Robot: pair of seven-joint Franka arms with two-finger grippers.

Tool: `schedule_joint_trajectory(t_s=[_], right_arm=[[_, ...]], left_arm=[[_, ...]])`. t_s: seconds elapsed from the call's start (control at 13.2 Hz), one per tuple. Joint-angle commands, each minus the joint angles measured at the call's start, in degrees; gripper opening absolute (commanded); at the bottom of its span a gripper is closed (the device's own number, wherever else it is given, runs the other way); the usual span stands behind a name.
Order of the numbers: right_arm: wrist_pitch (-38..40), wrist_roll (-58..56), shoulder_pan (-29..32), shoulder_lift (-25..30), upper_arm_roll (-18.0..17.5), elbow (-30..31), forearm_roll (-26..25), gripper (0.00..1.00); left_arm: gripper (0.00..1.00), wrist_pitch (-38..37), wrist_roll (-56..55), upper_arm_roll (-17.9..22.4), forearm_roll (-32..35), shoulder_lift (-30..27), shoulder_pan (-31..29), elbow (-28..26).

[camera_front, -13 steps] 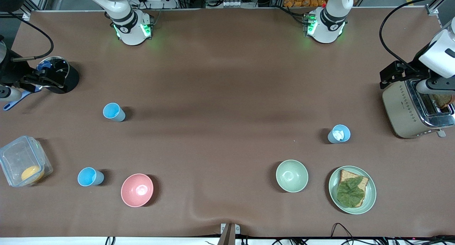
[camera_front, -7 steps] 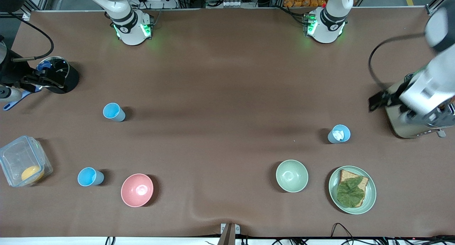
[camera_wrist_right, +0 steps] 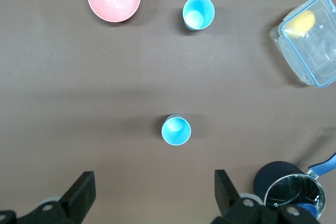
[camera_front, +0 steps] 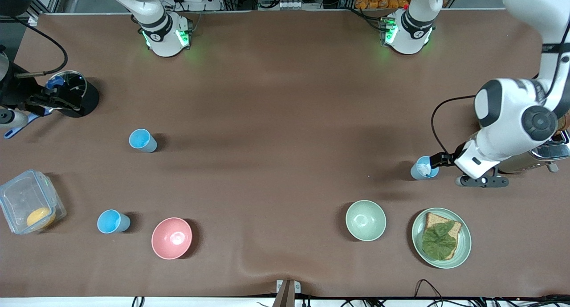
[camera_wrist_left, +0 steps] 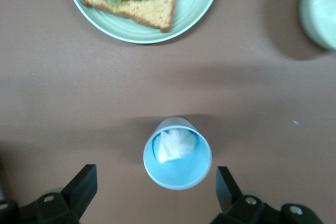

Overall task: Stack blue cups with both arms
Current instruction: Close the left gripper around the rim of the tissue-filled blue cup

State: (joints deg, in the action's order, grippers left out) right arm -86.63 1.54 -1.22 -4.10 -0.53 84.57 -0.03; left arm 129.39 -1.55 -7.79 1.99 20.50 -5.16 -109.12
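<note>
Three blue cups stand on the brown table. One cup (camera_front: 425, 168), at the left arm's end, holds a crumpled white thing; it shows in the left wrist view (camera_wrist_left: 181, 174). My left gripper (camera_front: 446, 161) is open, still above this cup and not touching. Two empty cups (camera_front: 142, 140) (camera_front: 113, 221) stand at the right arm's end; both show in the right wrist view (camera_wrist_right: 176, 130) (camera_wrist_right: 198, 12). My right gripper (camera_front: 60, 97) (camera_wrist_right: 153, 179) is open and empty, high over the black pot.
A toaster (camera_front: 552, 151) is partly hidden under the left arm. A green plate (camera_front: 465, 249) holds bread and lettuce, beside a pale green bowl (camera_front: 365, 220). A pink bowl (camera_front: 172, 238), a clear container (camera_front: 29, 206) and a black pot (camera_front: 82, 100) are at the right arm's end.
My left arm has swung from over the toaster down to the cup with the white thing in it. The right arm has not moved.
</note>
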Motion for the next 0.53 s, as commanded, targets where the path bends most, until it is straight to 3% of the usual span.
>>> schedule_joint_trajectory(t_s=[0.0, 0.15, 0.3, 0.38, 0.45], right_arm=[[0.6, -0.2, -0.5, -0.5, 0.1, -1.0, -0.2, 1.0], [0.6, 0.0, -0.5, -0.5, 0.1, -1.0, -0.2, 1.0], [0.3, 0.1, -0.6, -0.6, 0.1, -1.0, -0.2, 1.0], [0.1, 0.0, -0.6, -0.6, 0.1, -1.0, -0.2, 1.0], [0.1, 0.0, -0.6, -1.0, 0.1, -1.0, -0.1, 1.0]], left_arm=[[1.0, 5.3, 1.6, 0.0, 1.2, 4.4, -0.6, -0.1], [0.94, 5.3, 1.7, -0.1, 2.0, 4.8, -1.2, -1.0], [0.7, 5.5, 1.7, -0.1, 2.1, 6.0, -1.3, -1.7], [0.48, 5.6, 1.7, -0.1, 2.1, 6.5, -1.2, -1.5], [0.18, 5.6, 1.7, -0.1, 2.1, 6.5, -1.0, -1.5]])
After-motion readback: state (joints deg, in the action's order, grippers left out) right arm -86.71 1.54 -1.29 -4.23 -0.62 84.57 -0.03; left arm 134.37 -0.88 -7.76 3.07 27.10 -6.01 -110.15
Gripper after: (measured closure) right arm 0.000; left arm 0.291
